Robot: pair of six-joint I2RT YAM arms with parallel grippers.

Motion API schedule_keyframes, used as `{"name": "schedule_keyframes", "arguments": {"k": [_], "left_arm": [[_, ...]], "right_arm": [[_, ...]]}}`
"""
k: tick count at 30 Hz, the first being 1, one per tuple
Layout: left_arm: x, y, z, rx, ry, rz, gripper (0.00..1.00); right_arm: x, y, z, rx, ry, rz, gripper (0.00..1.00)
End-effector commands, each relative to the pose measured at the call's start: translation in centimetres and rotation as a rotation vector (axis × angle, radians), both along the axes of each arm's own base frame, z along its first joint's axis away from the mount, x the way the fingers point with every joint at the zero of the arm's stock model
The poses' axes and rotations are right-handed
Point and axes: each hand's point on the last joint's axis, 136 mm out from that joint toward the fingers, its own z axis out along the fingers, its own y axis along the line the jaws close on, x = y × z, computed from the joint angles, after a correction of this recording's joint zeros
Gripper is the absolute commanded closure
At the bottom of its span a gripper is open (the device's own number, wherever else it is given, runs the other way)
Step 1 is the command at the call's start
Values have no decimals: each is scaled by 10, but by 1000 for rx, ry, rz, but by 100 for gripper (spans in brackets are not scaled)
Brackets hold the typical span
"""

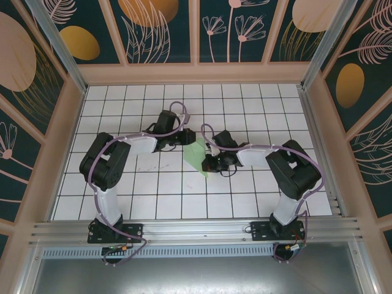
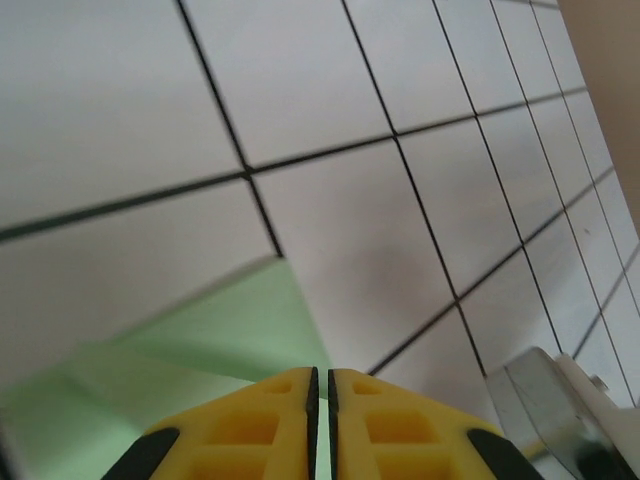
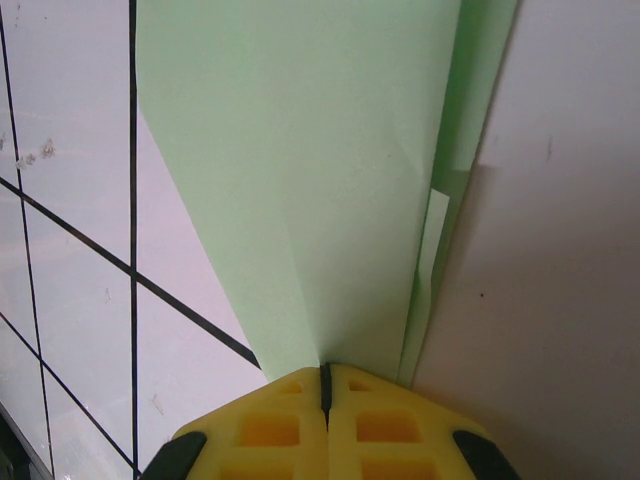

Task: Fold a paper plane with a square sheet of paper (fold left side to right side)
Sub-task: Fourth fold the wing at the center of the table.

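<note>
Bright, even light fell from above on the white bench (image 1: 122, 202), and the arms (image 1: 107, 165) threw only faint, soft shadows, with no glare. The left wrist view was soft: grid lines (image 2: 260, 215) smeared, the paper (image 2: 200, 350) hazy, but the left claw (image 2: 320, 400) fairly sharp. The right wrist view was sharper, with a grey shadow along the paper's right edge and the right claw (image 3: 325, 400) fairly sharp.
</note>
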Motion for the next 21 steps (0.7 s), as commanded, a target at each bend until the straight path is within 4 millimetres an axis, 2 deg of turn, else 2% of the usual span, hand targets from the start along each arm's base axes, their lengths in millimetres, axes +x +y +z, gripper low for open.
{"name": "schedule_keyframes", "arguments": {"k": [1,12,17,21], "left_arm": [[-2,-1,-20,-6,40,4,85],[14,7,-52,75,42,61,86],[23,18,-64,125,41,97,86],[37,34,-68,150,40,137,86]], "right_arm": [[-41,-43,-44,-214,174,-7,100],[-45,-45,-47,-224,187,-1,100],[-49,-46,-48,-230,199,7,100],[-53,-48,-50,-234,208,12,100]]}}
